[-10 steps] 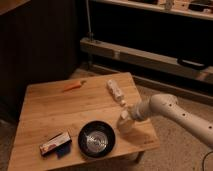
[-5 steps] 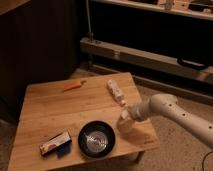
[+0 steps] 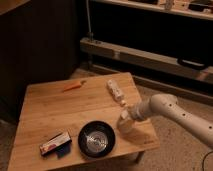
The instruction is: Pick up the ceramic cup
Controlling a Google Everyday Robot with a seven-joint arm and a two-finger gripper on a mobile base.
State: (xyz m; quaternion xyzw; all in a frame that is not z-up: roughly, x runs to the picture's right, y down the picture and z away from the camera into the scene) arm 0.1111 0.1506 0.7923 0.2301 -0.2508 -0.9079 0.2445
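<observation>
The ceramic cup (image 3: 123,125) is a small pale tapered cup. It stands on the wooden table (image 3: 75,110) near the front right corner, just right of the black bowl (image 3: 96,139). My gripper (image 3: 128,115) comes in from the right on a white arm (image 3: 167,109). It sits right at the cup's upper side and partly hides the cup. I cannot tell whether it is touching the cup.
A white bottle-shaped object (image 3: 115,91) lies near the table's far right edge. An orange carrot-like item (image 3: 73,86) lies at the back. A white, red and blue box (image 3: 55,144) lies at the front left. Dark shelving stands behind the table.
</observation>
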